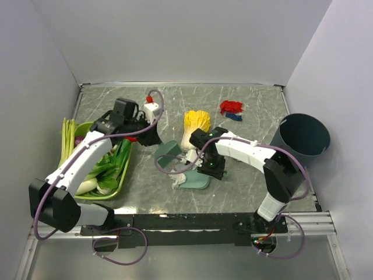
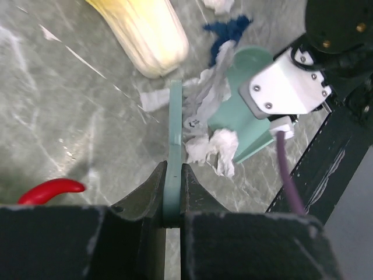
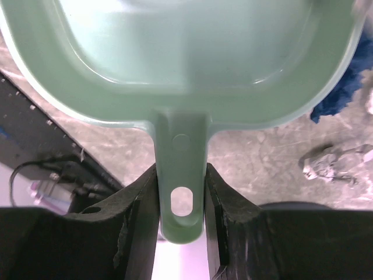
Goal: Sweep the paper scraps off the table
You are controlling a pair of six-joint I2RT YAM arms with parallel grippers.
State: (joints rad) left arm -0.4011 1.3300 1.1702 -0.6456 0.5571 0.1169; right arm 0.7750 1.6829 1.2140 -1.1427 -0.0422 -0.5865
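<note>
Several white paper scraps (image 1: 190,157) lie on the marble table (image 1: 262,99) between a flat green scraper (image 1: 168,150) and a pale green dustpan (image 1: 195,181). Red scraps (image 1: 231,106) and a blue scrap (image 1: 233,116) lie further back. My left gripper (image 1: 152,137) is shut on the scraper (image 2: 175,128), whose blade edge is in the air, clear of the white scraps (image 2: 213,149); a blue scrap (image 2: 230,29) lies beyond them. My right gripper (image 1: 211,167) is shut on the dustpan's handle (image 3: 180,169); the dustpan's inside looks empty. A blue scrap (image 3: 344,87) and a grey-white scrap (image 3: 332,166) lie beside it.
A napa cabbage (image 1: 195,125) lies just behind the scraps. A red chili (image 2: 52,189) lies by my left gripper. A green vegetable tray (image 1: 126,174) stands at the left. A dark bin (image 1: 303,140) stands at the right.
</note>
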